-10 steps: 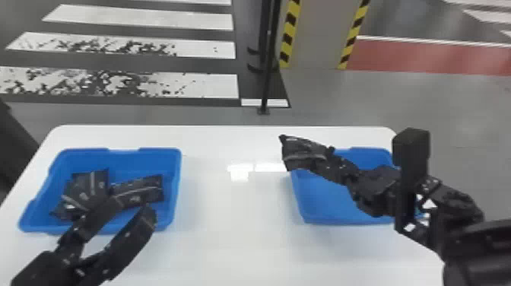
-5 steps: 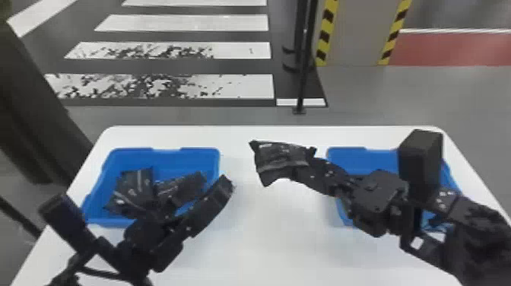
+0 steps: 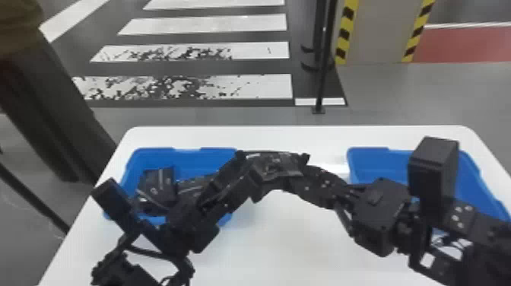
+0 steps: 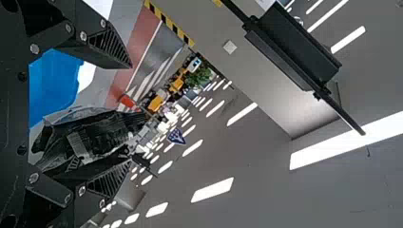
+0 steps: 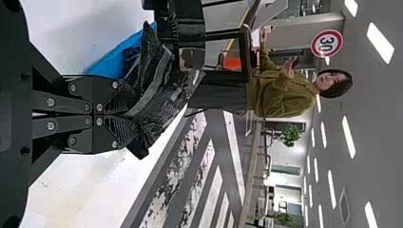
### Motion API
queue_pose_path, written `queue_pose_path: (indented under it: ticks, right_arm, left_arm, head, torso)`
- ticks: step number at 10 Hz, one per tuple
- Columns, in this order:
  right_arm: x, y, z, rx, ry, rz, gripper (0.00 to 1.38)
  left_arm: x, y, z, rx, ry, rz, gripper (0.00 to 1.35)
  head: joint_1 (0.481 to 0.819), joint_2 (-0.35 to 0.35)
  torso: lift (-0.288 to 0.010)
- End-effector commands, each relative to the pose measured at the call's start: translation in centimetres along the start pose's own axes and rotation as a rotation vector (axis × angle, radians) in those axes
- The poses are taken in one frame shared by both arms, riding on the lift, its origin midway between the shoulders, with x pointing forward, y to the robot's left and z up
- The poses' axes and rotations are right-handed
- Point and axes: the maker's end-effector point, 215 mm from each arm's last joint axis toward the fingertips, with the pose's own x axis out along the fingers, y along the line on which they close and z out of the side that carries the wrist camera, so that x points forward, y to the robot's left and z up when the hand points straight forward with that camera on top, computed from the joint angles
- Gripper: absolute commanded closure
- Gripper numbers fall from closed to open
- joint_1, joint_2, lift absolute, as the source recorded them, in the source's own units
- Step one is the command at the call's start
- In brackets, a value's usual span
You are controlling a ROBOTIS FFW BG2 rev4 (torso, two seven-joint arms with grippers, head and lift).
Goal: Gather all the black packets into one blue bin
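Note:
Between the two arms a black packet (image 3: 275, 165) is held up, with my right gripper (image 3: 304, 178) shut on one end. My left gripper (image 3: 249, 175) stands open at its other end. In the left wrist view the packet (image 4: 90, 142) lies between the spread fingers of my left gripper (image 4: 129, 115), nearer the lower one. The right wrist view has the packet (image 5: 159, 97) pinched by my right gripper (image 5: 136, 115). Black packets (image 3: 157, 184) lie in the left blue bin (image 3: 197, 154), partly behind the left arm.
A second blue bin (image 3: 367, 163) stands at the right of the white table (image 3: 296, 243), under the right arm. A dark stand pole (image 3: 324, 76) rises beyond the table's back edge.
The right arm has carried the packet leftward. My left gripper has moved up and right from over the left bin to the packet. The head view has shifted left.

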Motion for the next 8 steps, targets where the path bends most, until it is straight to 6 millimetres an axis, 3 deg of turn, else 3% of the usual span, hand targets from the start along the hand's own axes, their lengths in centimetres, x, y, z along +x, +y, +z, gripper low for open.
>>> queue_pose_path:
  ticks: [1,4,5,6,8]
  right_arm:
    - [0.0,0.0,0.1,-0.003,-0.002,-0.001,1.28]
    - [0.0,0.1,0.4,-0.008,-0.004,0.000,1.28]
    - [0.0,0.2,0.4,-0.007,-0.005,0.002,1.28]
    - [0.1,0.3,0.5,-0.007,-0.008,0.004,1.28]
    - [0.1,0.8,0.7,0.010,-0.021,0.019,1.20]
  left_arm:
    - [0.3,-0.2,-1.1,-0.038,0.007,-0.010,0.77]
    - [0.6,-0.3,-2.2,0.023,0.035,-0.024,0.82]
    - [0.5,0.2,-1.8,0.067,0.030,-0.005,1.33]
    - [0.5,0.2,-1.3,0.070,0.009,-0.006,1.23]
    - [0.3,0.6,0.1,0.098,-0.032,0.008,1.21]
  head:
    - [0.695,0.083]
    - [0.695,0.061]
    - [0.695,0.060]
    - [0.695,0.063]
    - [0.695,0.072]
  torso:
    - [-0.110]
    - [-0.110]
    - [-0.110]
    - [-0.110]
    - [-0.110]
